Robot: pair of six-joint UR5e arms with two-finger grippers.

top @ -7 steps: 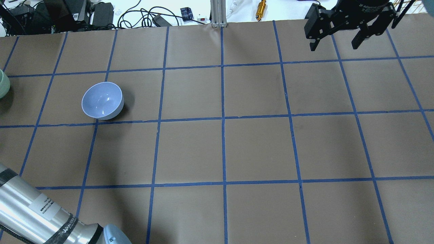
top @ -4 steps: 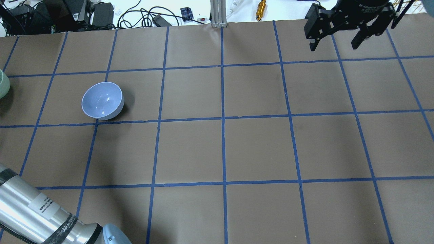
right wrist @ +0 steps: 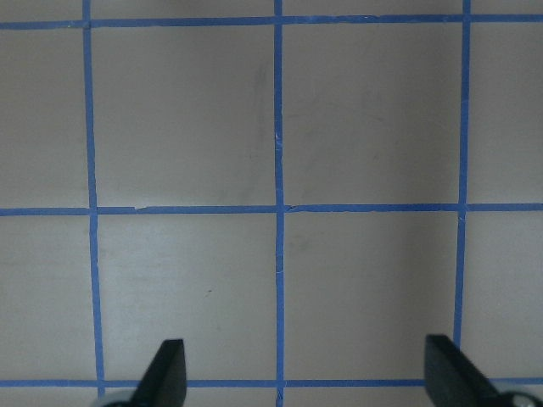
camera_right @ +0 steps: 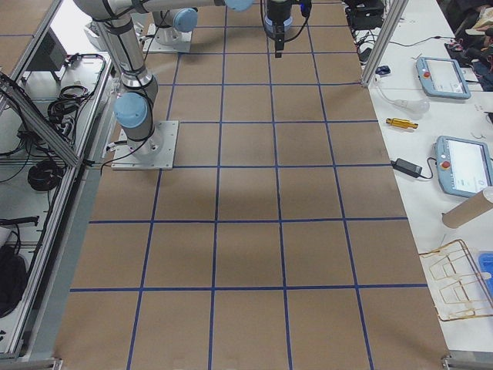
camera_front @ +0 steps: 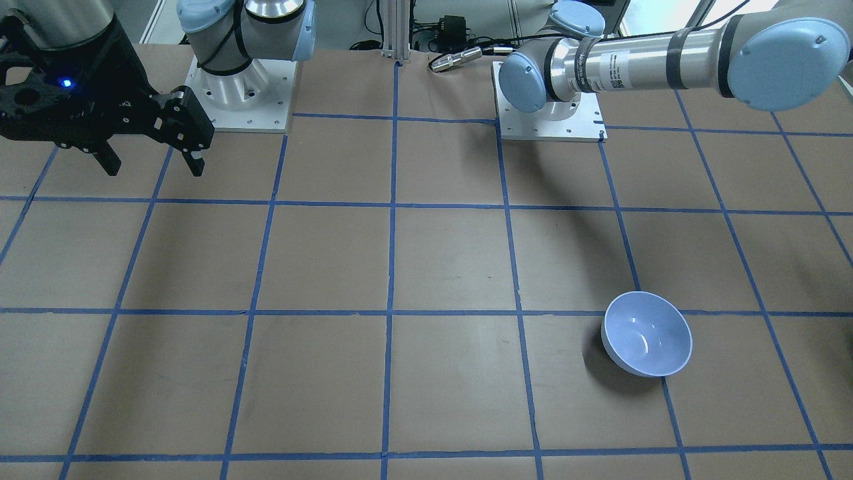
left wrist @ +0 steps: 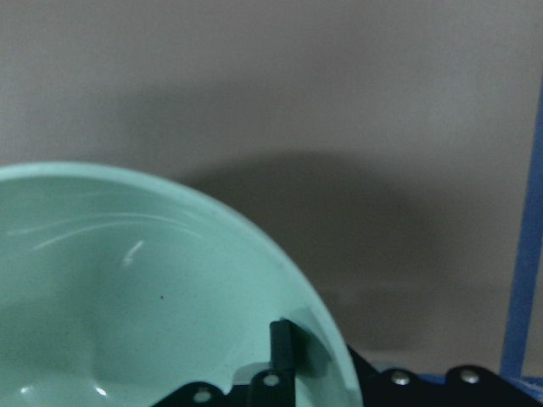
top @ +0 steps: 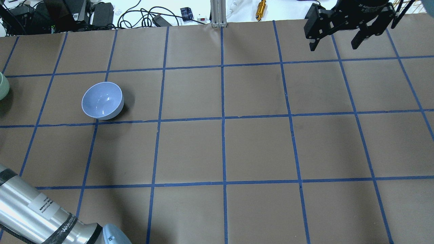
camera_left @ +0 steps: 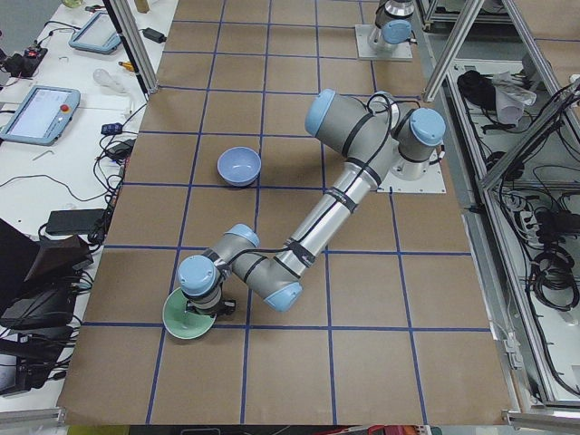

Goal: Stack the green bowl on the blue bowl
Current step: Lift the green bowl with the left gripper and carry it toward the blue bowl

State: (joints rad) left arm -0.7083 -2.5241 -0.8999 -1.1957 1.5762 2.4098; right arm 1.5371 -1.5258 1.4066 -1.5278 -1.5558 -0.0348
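Observation:
The green bowl sits near the table's end on my left; only a sliver of it shows at the overhead view's left edge. My left gripper is shut on its rim, with one finger inside against the wall; the outer finger is hidden under the rim. The blue bowl stands upright and empty on the brown paper, also seen in the front view and the left side view. My right gripper hangs open and empty at the far right, well away from both bowls; it also shows in its wrist view.
The brown table carries a grid of blue tape. Cables, a gold cylinder and an aluminium post lie beyond its far edge. My left arm's silver tube crosses the near left corner.
The green bowl's visible sliver has slid slightly further left and down out of the overhead view, and the left arm's tube has shifted a little. The blue bowl has not moved.

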